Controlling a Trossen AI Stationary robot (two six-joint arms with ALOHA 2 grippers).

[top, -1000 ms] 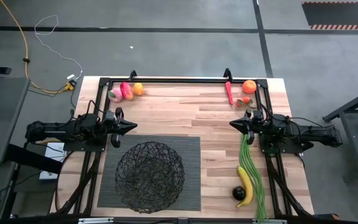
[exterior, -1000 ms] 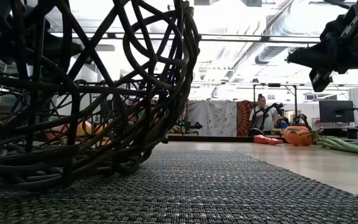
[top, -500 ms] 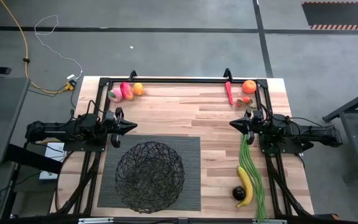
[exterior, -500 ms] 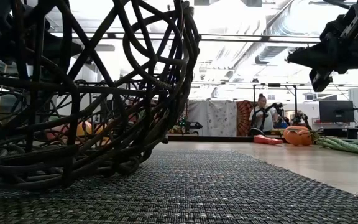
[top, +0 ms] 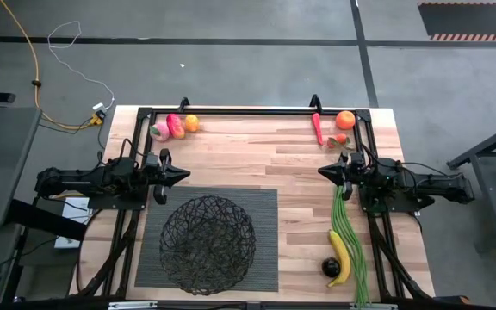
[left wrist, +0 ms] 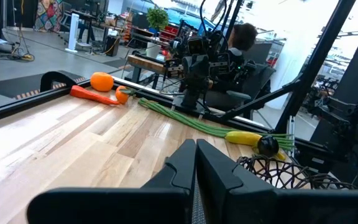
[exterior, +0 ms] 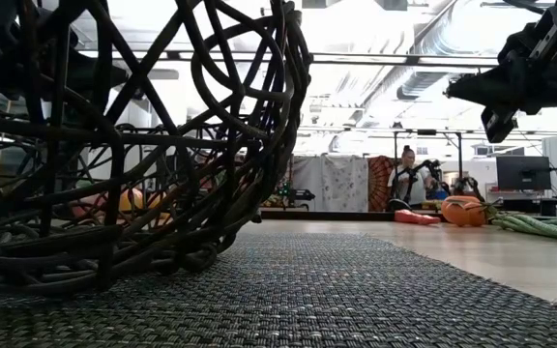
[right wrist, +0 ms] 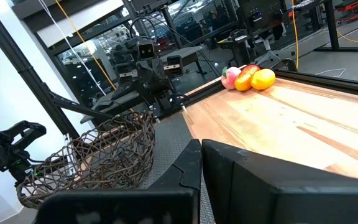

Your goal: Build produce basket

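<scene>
The black wire basket (top: pixel 207 244) stands on a dark ribbed mat (top: pixel 265 258) at the table's near left. At the far left lie a pink peach (top: pixel 160 131), a red pepper (top: pixel 176 126) and an orange (top: pixel 191 123). At the far right lie a red pepper (top: pixel 318 128) and an orange (top: pixel 344 120). Along the right side lie the long green beans (top: pixel 356 250), a yellow banana (top: pixel 340 255) and a dark round fruit (top: pixel 331 268). My left gripper (top: pixel 184 175) is shut above the table's left side, my right gripper (top: pixel 322 170) shut above its right side; both point level at each other.
A black frame (top: pixel 248 110) runs along the table's far edge and down both sides. Bare wood (top: pixel 257 159) lies between the two grippers. Beyond the table, a person (exterior: pixel 406 174) sits in the room.
</scene>
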